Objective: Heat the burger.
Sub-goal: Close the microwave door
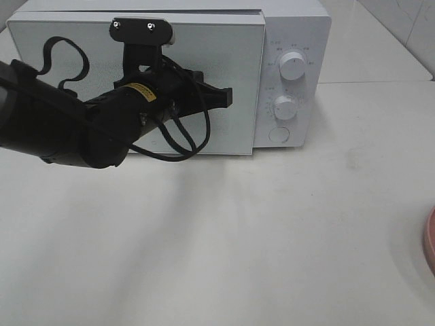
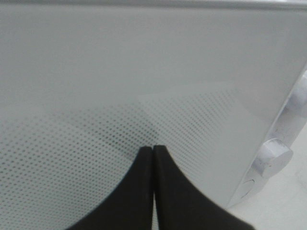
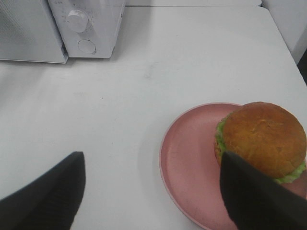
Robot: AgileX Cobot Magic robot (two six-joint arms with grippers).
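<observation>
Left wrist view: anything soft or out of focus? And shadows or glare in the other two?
Left wrist: shut gripper fingers and the microwave door dot mesh look soft up close. Exterior high: soft arm shadow on the table, no harsh glare. Right wrist: burger and pink plate sharp; open gripper fingers dark.

Burger (image 3: 261,138) sits upright on a pink plate (image 3: 187,158), off-centre toward one rim. Plate rests on the white surface (image 3: 158,62). Right end effector (image 3: 152,191) hangs above, fingers (image 3: 48,191) spread wide, holding nothing. White microwave (image 3: 57,28) stands well apart, two round controls visible on its panel.
</observation>
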